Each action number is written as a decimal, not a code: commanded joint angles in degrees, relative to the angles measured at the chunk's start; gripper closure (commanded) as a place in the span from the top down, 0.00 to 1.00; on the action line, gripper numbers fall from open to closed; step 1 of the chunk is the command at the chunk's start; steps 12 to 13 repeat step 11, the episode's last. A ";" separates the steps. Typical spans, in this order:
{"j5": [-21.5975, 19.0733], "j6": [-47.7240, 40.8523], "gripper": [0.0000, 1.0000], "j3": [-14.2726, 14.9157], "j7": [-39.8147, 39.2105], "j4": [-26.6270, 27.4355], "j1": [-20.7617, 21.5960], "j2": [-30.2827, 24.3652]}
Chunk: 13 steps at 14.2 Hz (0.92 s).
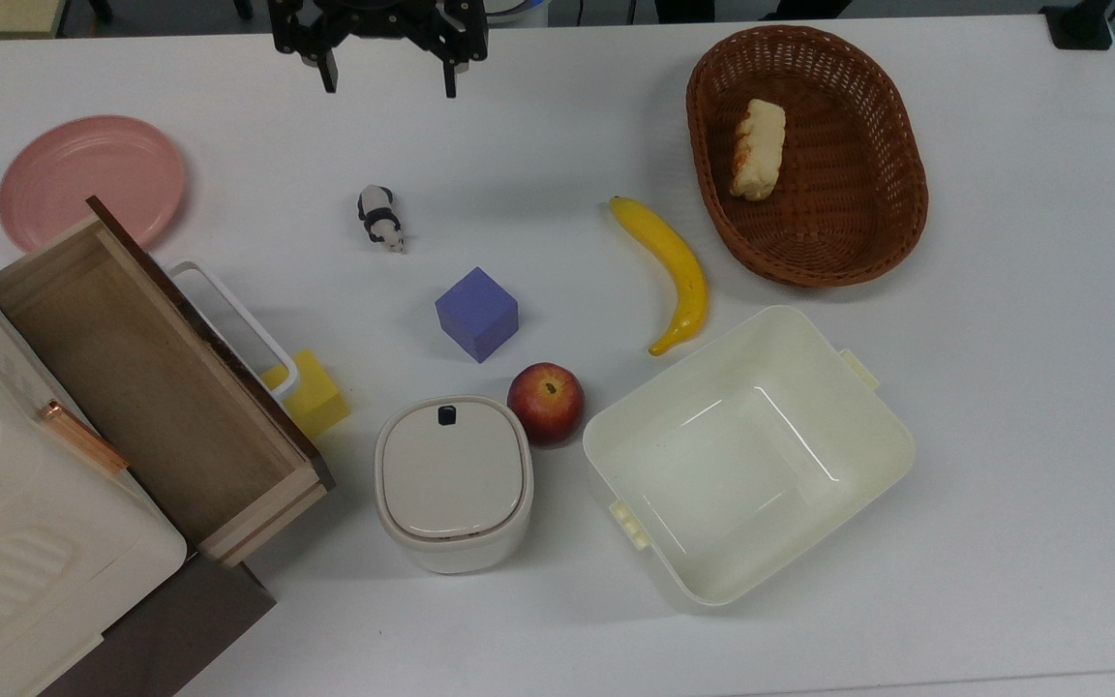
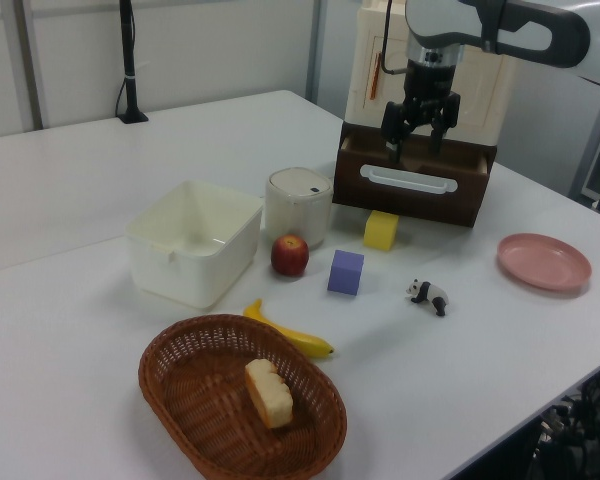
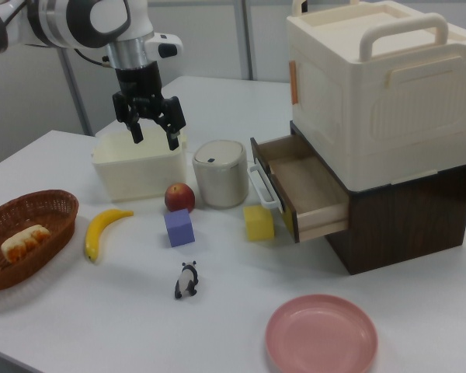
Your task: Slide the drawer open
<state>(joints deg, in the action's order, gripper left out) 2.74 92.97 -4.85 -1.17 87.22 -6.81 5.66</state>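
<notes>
A white table (image 1: 1003, 387) carries everything, with pale wall panels and a dark post behind it in the left view. The arm (image 3: 70, 19) reaches in high from the right view's left, wrist turned down, and the gripper (image 1: 386, 85) hangs in the air with its two black fingers (image 3: 173, 138) spread wide and holding nothing; it sits at the top edge of the top view, well apart from the drawer (image 1: 146, 378). The drawer is pulled out of a dark brown cabinet (image 3: 408, 214) at the top view's left, its white handle (image 1: 238, 324) facing the middle of the table and its brown inside bare. A cream case (image 3: 373, 85) with a handle sits on top of the cabinet. A yellow block (image 1: 311, 392) lies just beside the drawer front, under the handle's end. The wicker basket (image 1: 896, 145) holds a piece of bread (image 1: 759, 150). The cream tub (image 1: 887, 436) has nothing in it. A lidded white canister (image 1: 451, 479) stands between drawer and tub, with an apple (image 1: 545, 403) just beside it. A purple cube (image 1: 476, 313), a banana (image 1: 671, 269), a panda figure (image 1: 380, 218) and a pink plate (image 1: 93, 179) lie apart on the table.
</notes>
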 commanded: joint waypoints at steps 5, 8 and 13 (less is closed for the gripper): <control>-1.94 -1.74 1.00 0.99 1.26 1.81 0.39 -2.41; -2.12 -1.92 1.00 0.99 1.52 1.81 0.39 -2.41; -2.12 -2.53 1.00 0.99 1.61 1.64 0.39 -2.49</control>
